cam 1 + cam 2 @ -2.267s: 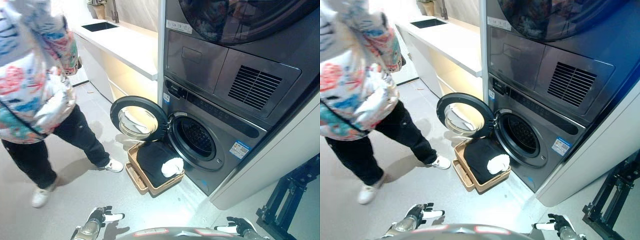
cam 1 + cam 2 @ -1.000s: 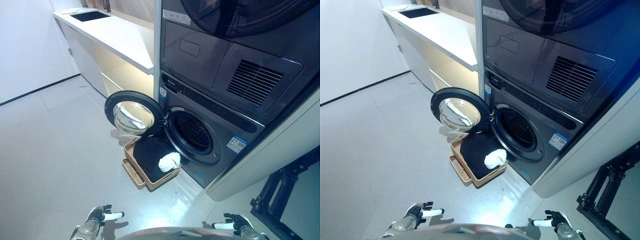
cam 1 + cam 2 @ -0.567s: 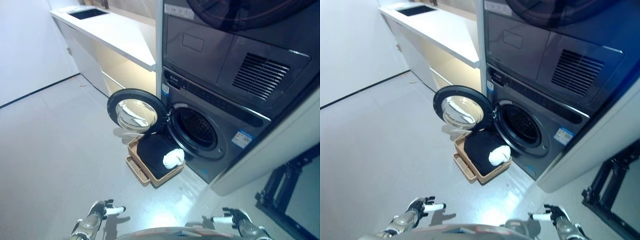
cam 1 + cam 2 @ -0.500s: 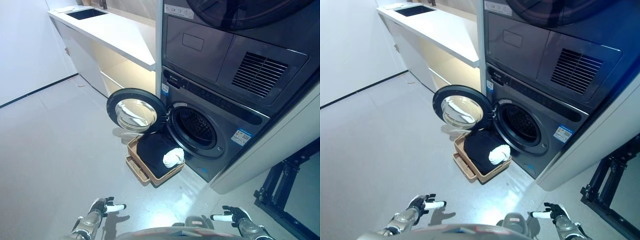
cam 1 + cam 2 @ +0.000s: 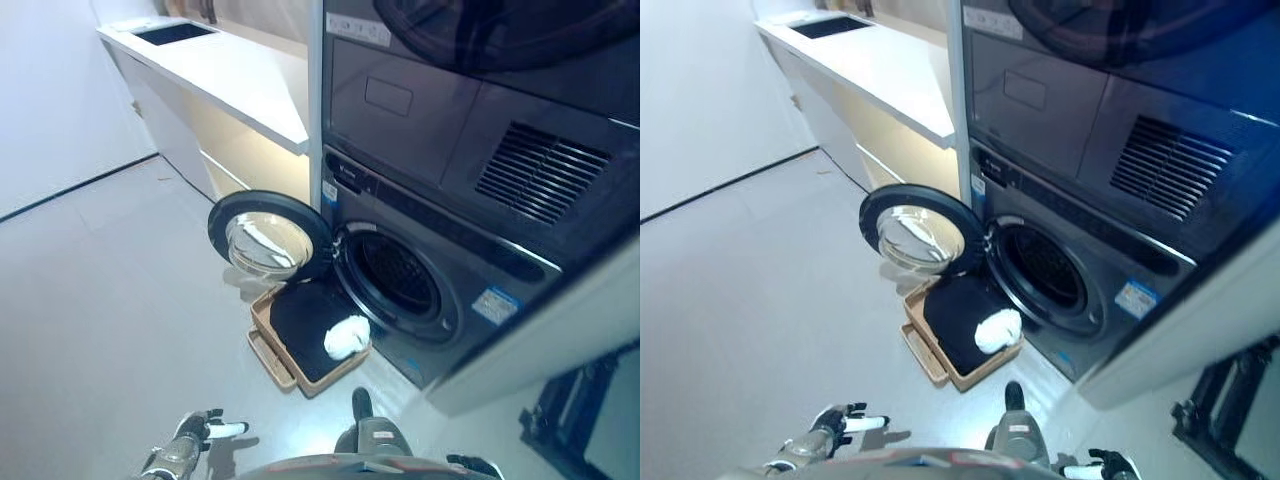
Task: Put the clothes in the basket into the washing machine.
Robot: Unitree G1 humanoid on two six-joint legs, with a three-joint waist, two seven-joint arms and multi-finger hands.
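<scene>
Clothes wait in the basket by the open washing machine

The basket [image 5: 262, 327] sits just below the washing machine [image 5: 400, 285] opening, holding dark clothes [image 5: 300, 320] and a white bundle [image 5: 346, 337]. Left hand [image 5: 845, 423] relaxed, empty; right hand [image 5: 1102, 465] unclear.

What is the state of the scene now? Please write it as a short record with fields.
washing machine: front loader, drum opening uncovered
door: round door swung open to the left
basket: tan basket on the floor just below the door and the opening
clothes: dark garment and white bundle, both in the basket
left hand: low at the bottom edge, fingers relaxed, holding nothing
right hand: at the bottom edge, far from the basket
task progress: nothing loaded yet
</scene>
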